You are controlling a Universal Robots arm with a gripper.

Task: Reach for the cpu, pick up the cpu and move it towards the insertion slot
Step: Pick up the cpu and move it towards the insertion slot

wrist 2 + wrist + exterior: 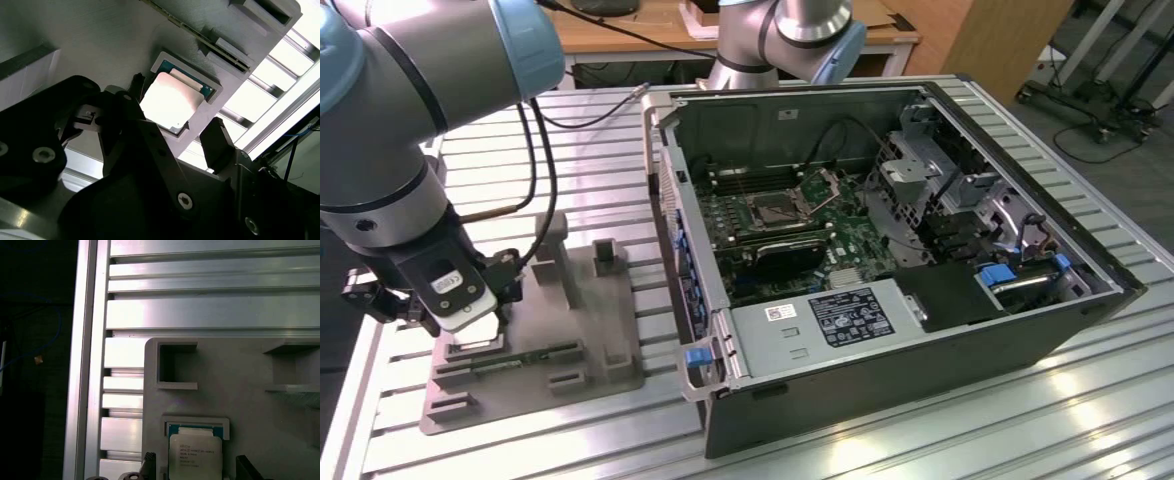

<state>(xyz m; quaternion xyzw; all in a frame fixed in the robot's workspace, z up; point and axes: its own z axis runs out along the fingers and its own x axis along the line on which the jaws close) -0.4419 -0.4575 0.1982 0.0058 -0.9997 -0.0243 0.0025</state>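
Note:
The cpu [170, 102] lies flat in a shallow square pocket of a grey holder block [587, 320], its silvery top facing up, and I also see the cpu [195, 454] in the first wrist view. My gripper [177, 114] hovers right over it, open, with one dark finger [137, 84] on each side of the chip and nothing gripped. From the exterior view, my gripper [464, 335] hangs low over the block's left side at that view's left. The insertion slot [774, 208] sits on the motherboard inside the open computer case, well off to that view's right.
The open computer case [881, 380] lies on a slotted aluminium table [987, 440]. A green memory stick [520, 357] rests in the holder block beside the chip pocket. A second robot arm [787, 40] stands behind the case. The table edge [85, 365] runs close by the block.

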